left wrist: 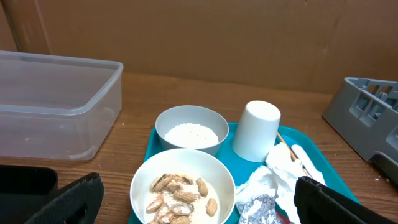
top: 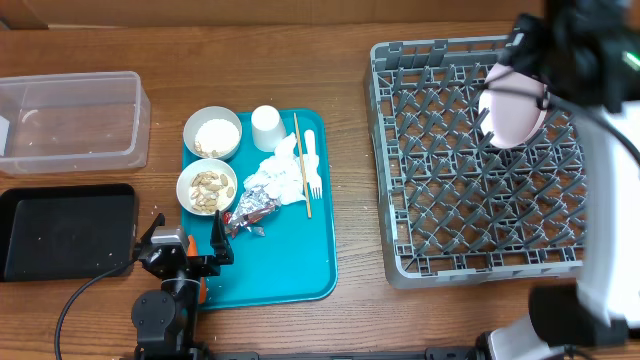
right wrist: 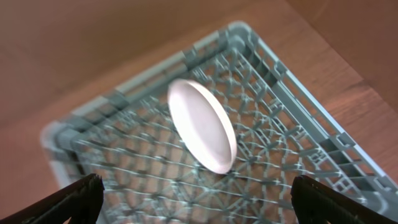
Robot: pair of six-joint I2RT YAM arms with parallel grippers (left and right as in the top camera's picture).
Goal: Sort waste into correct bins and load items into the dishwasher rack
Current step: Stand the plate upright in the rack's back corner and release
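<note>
The plate [right wrist: 202, 124] is seen standing on its edge in the rack [top: 381, 160], tilted between the pegs toward the far side. It is held by nothing. The right gripper [right wrist: 198, 199] is spread wide above it, empty, with its fingers well apart from the plate. The left gripper [top: 185, 237] is also fully opened and empty, poised at the near edge of the teal tray [top: 290, 270].

The lean is judged the main risk: if the plate is brushed when the arm is lifted away, it could be tipped flat or knocked from its slot. How firmly it is seated cannot be told.

On the tray, the bowl of nuts [top: 207, 187] and the bowl of crumbs [top: 213, 133] could be spilled if tilted on the way to a bin. The napkin [top: 280, 170], foil wrapper [top: 252, 210], stick [top: 301, 165] and fork [top: 311, 160] are overlapped beside the cup [top: 265, 127] — two could be lifted together and missorted.

Everything is set on a brown wooden table [top: 350, 150], with the clear tub [top: 140, 115] and black tray [top: 65, 235] at the left. A plain cardboard wall [left wrist: 217, 37] is seen behind.
</note>
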